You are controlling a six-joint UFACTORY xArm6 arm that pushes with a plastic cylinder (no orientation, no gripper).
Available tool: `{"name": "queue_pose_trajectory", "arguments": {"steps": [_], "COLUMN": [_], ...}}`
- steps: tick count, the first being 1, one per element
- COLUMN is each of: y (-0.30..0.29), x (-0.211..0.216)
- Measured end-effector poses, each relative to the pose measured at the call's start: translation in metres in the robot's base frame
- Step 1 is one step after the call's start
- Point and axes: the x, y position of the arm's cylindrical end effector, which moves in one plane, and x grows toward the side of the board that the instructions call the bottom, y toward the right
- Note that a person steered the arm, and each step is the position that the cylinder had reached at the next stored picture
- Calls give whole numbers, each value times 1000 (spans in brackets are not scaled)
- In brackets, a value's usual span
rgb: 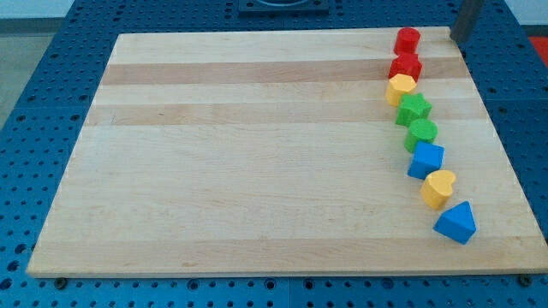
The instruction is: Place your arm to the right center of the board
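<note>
- Blue triangle (pixel 455 223), nearest block, right side near the board's near edge.
- Yellow heart (pixel 438 187) just behind it, touching or nearly so.
- Blue block (pixel 425 160), a cube, next up the line.
- Green round block (pixel 421 133), then green star (pixel 413 108), touching each other.
- Yellow block (pixel 400 87), shape unclear, tucked against the red star (pixel 406 66).
- Red cylinder (pixel 408 39) is farthest, close to the far edge.
- All eight make one curved column down the right side; left and middle of the board (pixel 240 154) bare.
- My tip (pixel 455 39) at the far right corner, right of the red cylinder, apart from it, touching no block. Only the rod's low end shows; the rest is cut off at the top.
- No jaws here, just a bare rod, so no spread or pinch to tell.
- Step: start of the move, judging by position; tip is far, target is right center.
- Next move likely: slide nearer along the right edge, staying right of the column, stop about level with the green round block or blue block. Gap is narrow; drifting left risks nudging blocks.
- Surface: light wood board, flat, clean.
- Room: blue perforated table (pixel 51 77) all around; dark fixture (pixel 282 7) at far edge.
</note>
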Motion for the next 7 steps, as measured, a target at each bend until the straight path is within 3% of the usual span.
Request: {"name": "queue_pose_trajectory", "arguments": {"steps": [4, 7], "y": [-11, -72], "x": [141, 163]}}
